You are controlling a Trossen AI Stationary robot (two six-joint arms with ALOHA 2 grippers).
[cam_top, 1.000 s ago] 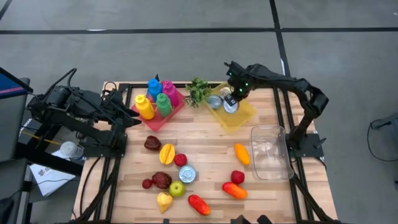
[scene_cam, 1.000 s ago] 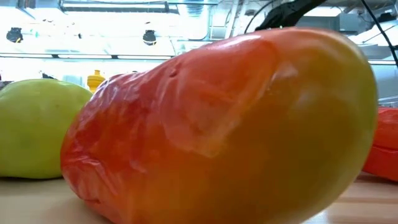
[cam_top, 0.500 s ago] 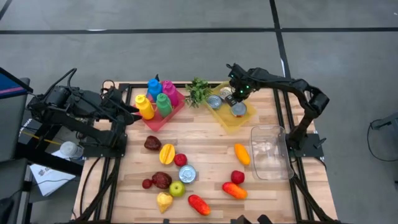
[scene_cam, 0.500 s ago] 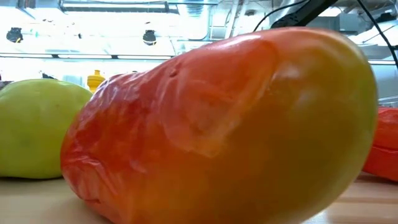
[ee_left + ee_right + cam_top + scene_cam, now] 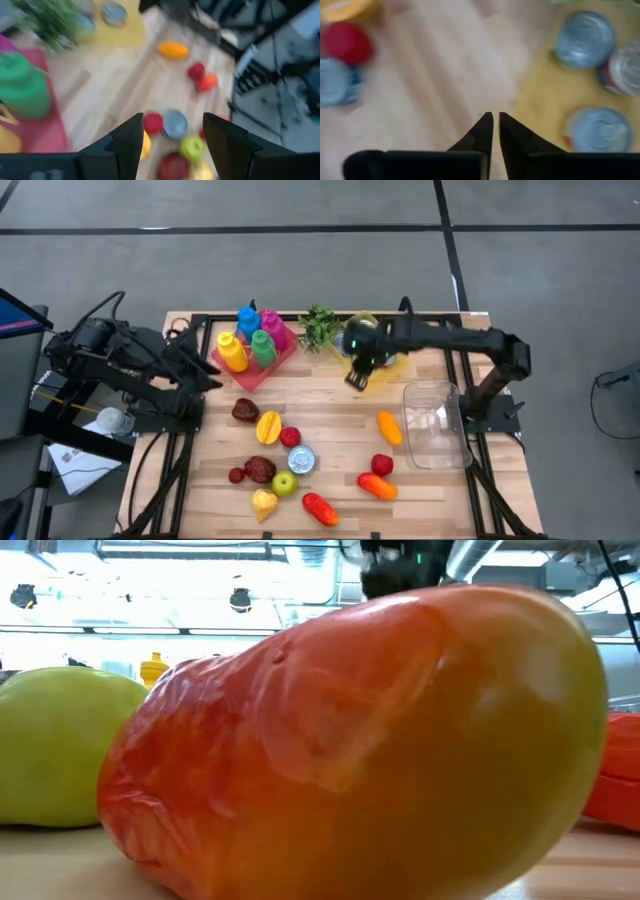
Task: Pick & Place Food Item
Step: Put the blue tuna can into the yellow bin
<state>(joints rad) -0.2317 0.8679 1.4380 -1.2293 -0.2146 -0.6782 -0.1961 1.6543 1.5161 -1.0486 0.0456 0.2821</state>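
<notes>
Cans, three of them, sit together in the yellow tray at the back of the bench, next to the green sprig. Right fingers hang over the tray's near edge, tips almost touching with only a slit between them, holding nothing. A fourth can stands loose among the fruit in the middle of the bench, just beside a red ball-shaped piece and a green apple. An orange fruit lies beside the clear tub on the right. Coloured bottles stand in the red tray. Left fingers wait high over the bench's left part, parted and empty.
</notes>
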